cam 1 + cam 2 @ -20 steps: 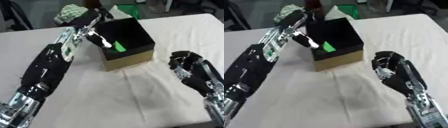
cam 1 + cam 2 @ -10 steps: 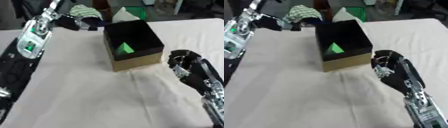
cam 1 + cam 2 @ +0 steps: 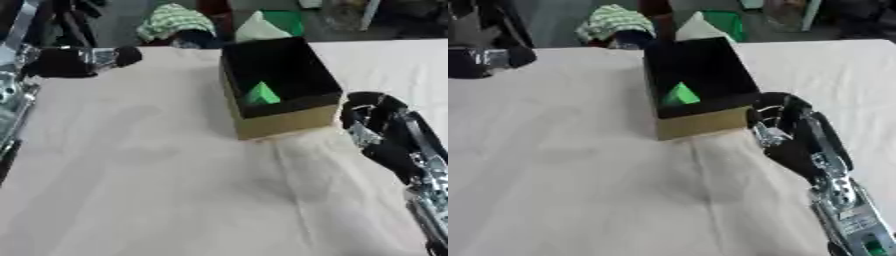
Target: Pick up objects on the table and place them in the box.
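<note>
Both views look down from the head, close over the table [image 3: 157,190], facing its far edge. They share nearly everything: the box [image 3: 278,90] appears mid-table in both, only slightly offset.

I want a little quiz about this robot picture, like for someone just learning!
1. True or false: the green pointed object lies inside the black-lined cardboard box.
2. Which robot hand is beside the box's right wall? A) the left robot hand B) the right robot hand C) neither
3. Fill the gap: the box stands on a table covered with a ____ cloth.

Key: 1 true. 2 B; the left one is far off at the table's far left edge. 3 white.
</note>
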### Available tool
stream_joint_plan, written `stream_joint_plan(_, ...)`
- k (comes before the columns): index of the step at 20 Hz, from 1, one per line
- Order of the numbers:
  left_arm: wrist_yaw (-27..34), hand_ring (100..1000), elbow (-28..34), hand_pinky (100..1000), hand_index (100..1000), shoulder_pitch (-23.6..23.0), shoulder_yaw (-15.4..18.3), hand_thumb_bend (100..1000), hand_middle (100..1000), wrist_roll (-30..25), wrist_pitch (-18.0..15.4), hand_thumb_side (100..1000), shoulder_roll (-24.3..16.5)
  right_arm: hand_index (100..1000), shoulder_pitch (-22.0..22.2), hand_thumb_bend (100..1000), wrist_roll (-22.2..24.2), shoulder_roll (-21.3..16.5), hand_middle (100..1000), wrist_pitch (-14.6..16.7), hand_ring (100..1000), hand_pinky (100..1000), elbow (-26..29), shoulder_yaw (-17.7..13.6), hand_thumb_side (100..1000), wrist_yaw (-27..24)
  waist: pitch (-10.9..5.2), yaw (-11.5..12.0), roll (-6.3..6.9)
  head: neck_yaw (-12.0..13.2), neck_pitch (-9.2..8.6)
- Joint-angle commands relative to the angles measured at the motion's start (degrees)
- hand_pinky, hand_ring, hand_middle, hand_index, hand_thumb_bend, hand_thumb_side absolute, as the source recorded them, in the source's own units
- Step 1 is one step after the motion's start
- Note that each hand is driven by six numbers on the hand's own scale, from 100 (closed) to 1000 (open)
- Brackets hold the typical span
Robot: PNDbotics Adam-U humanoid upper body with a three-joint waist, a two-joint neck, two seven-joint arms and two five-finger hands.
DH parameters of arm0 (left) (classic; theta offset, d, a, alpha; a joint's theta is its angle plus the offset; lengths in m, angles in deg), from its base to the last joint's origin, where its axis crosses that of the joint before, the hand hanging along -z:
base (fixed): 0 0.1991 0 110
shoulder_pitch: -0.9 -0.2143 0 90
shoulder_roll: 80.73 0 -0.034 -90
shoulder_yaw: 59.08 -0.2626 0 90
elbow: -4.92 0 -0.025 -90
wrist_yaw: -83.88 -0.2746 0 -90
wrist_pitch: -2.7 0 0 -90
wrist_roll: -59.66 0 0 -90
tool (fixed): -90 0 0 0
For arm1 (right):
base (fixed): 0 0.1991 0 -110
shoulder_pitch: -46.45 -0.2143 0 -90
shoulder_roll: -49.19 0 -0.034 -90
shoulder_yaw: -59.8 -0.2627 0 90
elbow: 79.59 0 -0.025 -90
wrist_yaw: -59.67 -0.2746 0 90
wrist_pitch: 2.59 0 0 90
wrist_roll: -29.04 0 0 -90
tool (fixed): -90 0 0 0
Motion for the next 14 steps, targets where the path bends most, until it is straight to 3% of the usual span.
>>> stream_joint_plan(1, 0.82, 641, 2.12, 600, 750, -2.61, 2.1, 825, 633, 0.99, 0.25, 383, 2.22, 752, -0.37, 238, -0.74, -0.61, 632, 0.04, 625, 595, 0.87, -0.89, 335, 0.24, -0.55, 0.36, 0.12, 0.52, 1.38)
stream_joint_plan(5, 1.23, 639, 2.44, 596, 748, -8.11, 3.48, 806, 629, 1.92, -0.39, 404, 6.23, 755, -0.4, 239, -1.12, -0.5, 629, 0.04, 625, 595, 0.82, -1.08, 338, 0.31, -0.12, 0.74, 0.1, 0.79, 2.39)
stream_joint_plan(6, 1.22, 638, 2.44, 595, 748, -8.88, 3.67, 803, 630, 2.12, -0.55, 362, 6.82, 755, -0.38, 228, -1.24, -0.41, 629, 0.03, 625, 595, 0.79, -1.15, 337, 0.3, -0.07, 0.74, 0.09, 0.76, 2.48)
stream_joint_plan(7, 1.18, 637, 2.35, 594, 747, -9.78, 3.88, 801, 628, 2.36, -0.66, 411, 7.43, 756, -0.43, 239, -1.3, -0.39, 629, 0.05, 625, 595, 0.81, -1.17, 337, 0.31, 0.04, 0.84, 0.08, 0.67, 2.52)
stream_joint_plan(14, 0.69, 633, 1.53, 590, 743, -12.77, 4.54, 789, 623, 3.08, -1.3, 425, 9.24, 755, -0.52, 240, -1.45, -0.32, 629, 0.06, 624, 595, 0.82, -1.29, 339, 0.35, 0.29, 0.65, 0.14, 0.06, 2.57)
